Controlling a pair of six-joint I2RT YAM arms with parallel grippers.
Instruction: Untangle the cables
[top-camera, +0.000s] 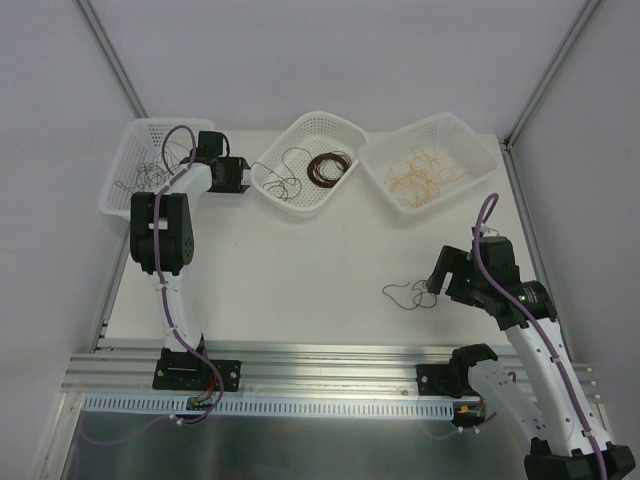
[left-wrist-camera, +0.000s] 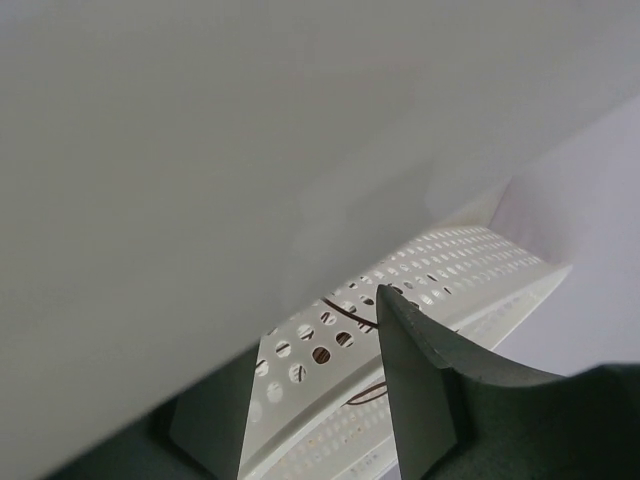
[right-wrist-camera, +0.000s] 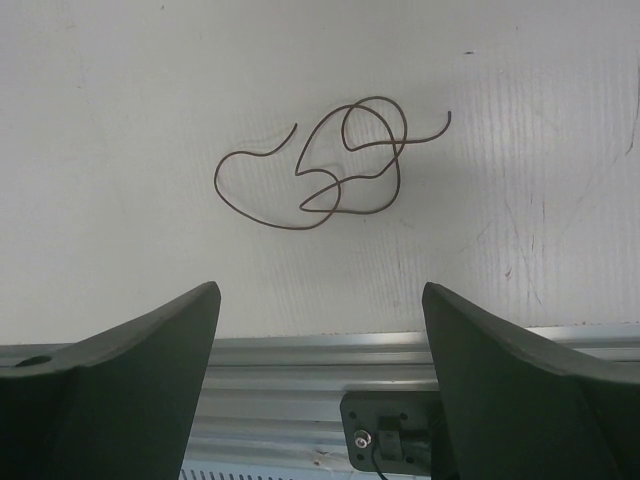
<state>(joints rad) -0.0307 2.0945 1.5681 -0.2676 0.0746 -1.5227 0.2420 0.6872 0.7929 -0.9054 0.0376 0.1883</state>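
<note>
white worktop (top-camera: 300, 270), white walls, three mesh baskets sitting along the far edge. most of the cables are lying sorted in them: black in the left basket (top-camera: 115, 185), a brown coil (top-camera: 328, 167) plus black loops in the middle basket (top-camera: 280, 200), tan ones (top-camera: 425, 172) in the right basket (top-camera: 480, 160).

one loose brown wire (right-wrist-camera: 335, 178) is lying flat on the worktop at near right, looping over itself a few times. right hand (right-wrist-camera: 320, 288) is hovering just short of it, fingers spread wide, holding nothing.

left hand (top-camera: 232, 172) is sitting between the left and middle baskets. its wrist view is showing one finger against a mesh wall, but it's partly open and holding nothing.

risks as i'm reading it:
- wire is thin and flat on the surface, so the fingers may be closing over it and coming up empty, or scraping the worktop if the hand goes too low.
- it's springy, so a partial pinch could be flicking it toward the rail at the near edge.
- pulling on one end could be tightening the crossed loops into a knot. grabbing mid-loop looks safer.
- left hand is working tight against a basket, so any sideways move risks shoving it or snagging the mesh.
</note>
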